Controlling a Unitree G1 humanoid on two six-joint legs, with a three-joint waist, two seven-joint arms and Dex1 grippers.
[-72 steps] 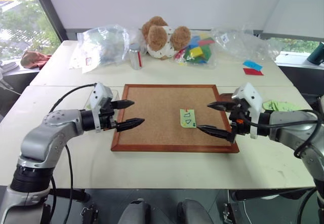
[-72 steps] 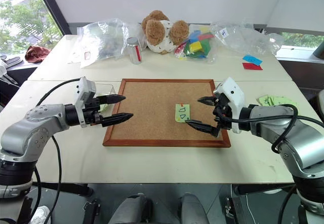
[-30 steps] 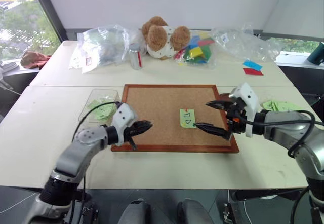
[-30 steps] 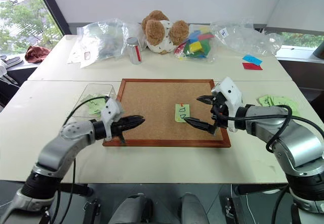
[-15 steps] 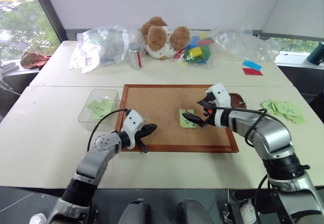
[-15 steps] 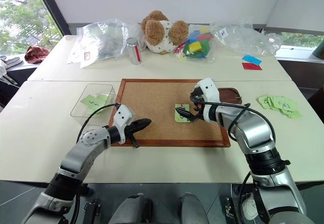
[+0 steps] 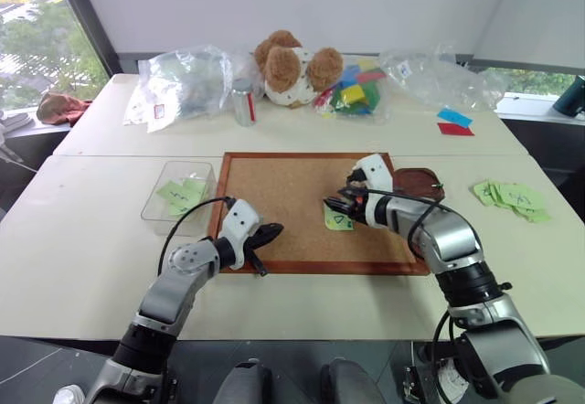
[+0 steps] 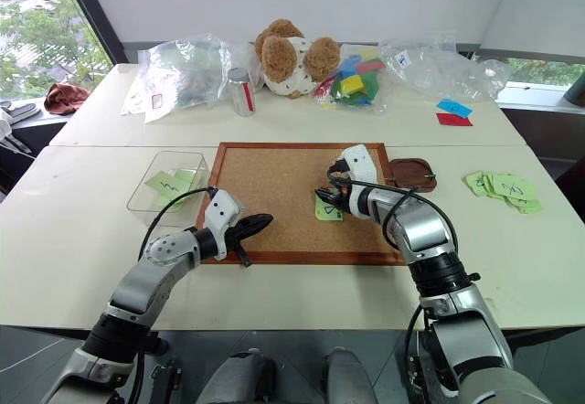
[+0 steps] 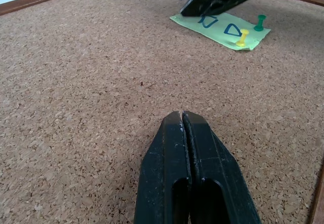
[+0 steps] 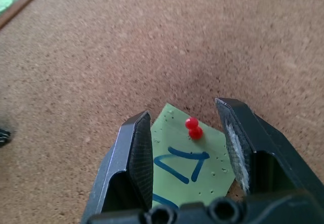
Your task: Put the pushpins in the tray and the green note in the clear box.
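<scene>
The green note (image 10: 190, 165) is lying pinned on the cork board (image 7: 274, 194), right under the right claw (image 10: 190, 133). That claw's fingers are standing apart, straddling the red pin (image 10: 192, 127) without touching it (the green pin (image 9: 259, 22) is sitting at the note's other end). The left claw (image 9: 182, 127) is resting closed and empty near the board's front edge, well apart from the note. The tray (image 7: 413, 183) is sitting just beside the board, behind the right arm; the clear box (image 7: 179, 194) is sitting on the desk (image 7: 82, 239) left of the board.

pushpins (image 9: 251, 30): 3 | green note (image 9: 223, 29): 1 | tray (image 8: 410, 174): 1 | clear box (image 8: 170, 181): 1
</scene>
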